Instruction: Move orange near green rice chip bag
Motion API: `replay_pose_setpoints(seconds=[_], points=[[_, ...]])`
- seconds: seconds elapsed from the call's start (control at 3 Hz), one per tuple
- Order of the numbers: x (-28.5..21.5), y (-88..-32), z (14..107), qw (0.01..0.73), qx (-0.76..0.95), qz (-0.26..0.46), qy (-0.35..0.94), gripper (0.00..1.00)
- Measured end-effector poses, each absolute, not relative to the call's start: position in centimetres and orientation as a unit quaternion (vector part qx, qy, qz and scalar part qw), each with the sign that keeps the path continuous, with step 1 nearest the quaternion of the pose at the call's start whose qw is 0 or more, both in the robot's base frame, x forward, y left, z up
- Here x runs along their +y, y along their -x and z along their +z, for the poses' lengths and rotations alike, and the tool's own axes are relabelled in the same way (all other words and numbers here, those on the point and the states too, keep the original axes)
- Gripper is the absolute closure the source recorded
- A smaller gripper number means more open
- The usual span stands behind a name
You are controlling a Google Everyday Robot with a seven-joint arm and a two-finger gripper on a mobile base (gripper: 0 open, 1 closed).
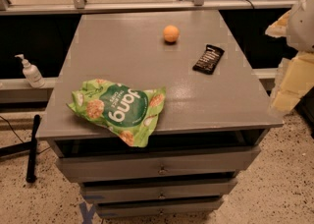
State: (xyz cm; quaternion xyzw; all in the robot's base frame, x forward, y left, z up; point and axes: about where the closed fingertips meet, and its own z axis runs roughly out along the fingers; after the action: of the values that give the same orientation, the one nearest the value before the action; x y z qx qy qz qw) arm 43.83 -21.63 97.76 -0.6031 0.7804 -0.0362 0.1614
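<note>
The orange [171,33] is small and round and rests on the grey cabinet top [147,66] toward the far side, right of centre. The green rice chip bag [119,108] lies crinkled at the near left corner and hangs slightly over the front edge. My gripper [289,88] shows as pale blocky parts at the right edge of the view, beside the cabinet's right side. It is well apart from the orange and the bag, and it holds nothing that I can see.
A small black bar wrapper [208,59] lies right of the orange. The cabinet has several drawers [159,169] below. A pump bottle [31,72] stands on a ledge at left. A black pole [32,147] leans on the floor at left.
</note>
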Motion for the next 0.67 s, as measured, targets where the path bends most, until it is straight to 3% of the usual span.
replay_pose_setpoints(seconds=[0.67], points=[[-20.8,-45.2,97.0,0.184,0.766,-0.038,0.615,0.00]])
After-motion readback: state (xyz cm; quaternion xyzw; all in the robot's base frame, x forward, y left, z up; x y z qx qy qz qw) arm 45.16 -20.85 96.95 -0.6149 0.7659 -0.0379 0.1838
